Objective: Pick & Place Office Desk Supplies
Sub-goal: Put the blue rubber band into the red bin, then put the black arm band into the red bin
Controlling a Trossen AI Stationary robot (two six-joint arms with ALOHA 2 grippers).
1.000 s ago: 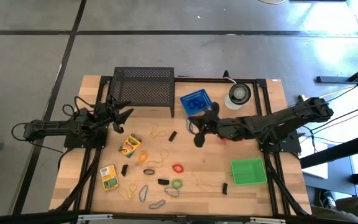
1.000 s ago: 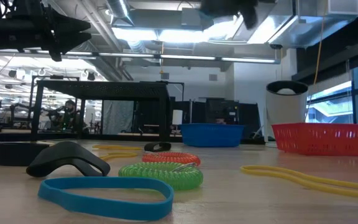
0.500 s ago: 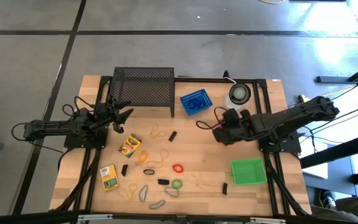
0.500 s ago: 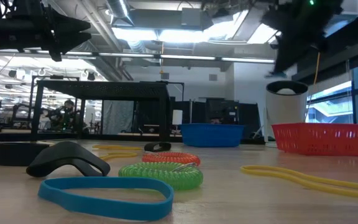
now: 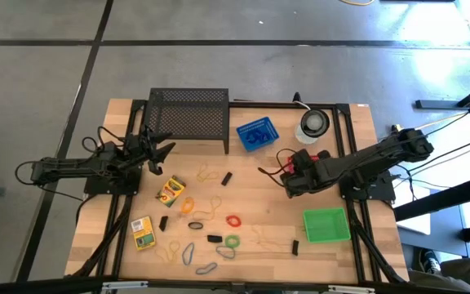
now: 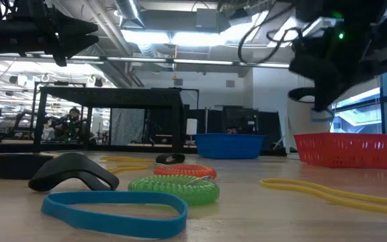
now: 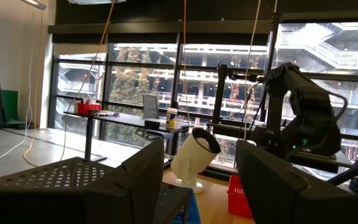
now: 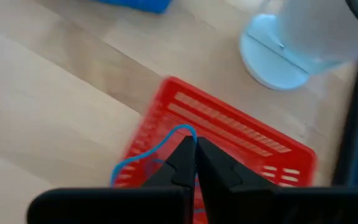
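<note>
The right claw (image 8: 194,163) is clenched on a thin blue rubber band (image 8: 146,154), which hangs right over the red basket (image 8: 229,134). The basket is directly below, so I think the band only needs releasing. The left claw (image 5: 160,147) waits released near the rack (image 5: 188,114).

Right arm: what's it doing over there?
The right gripper is shut on a blue band and holds it over the red basket. The left gripper waits open beside the rack. Other bands, clips and two crayon boxes lie on the table.
</note>
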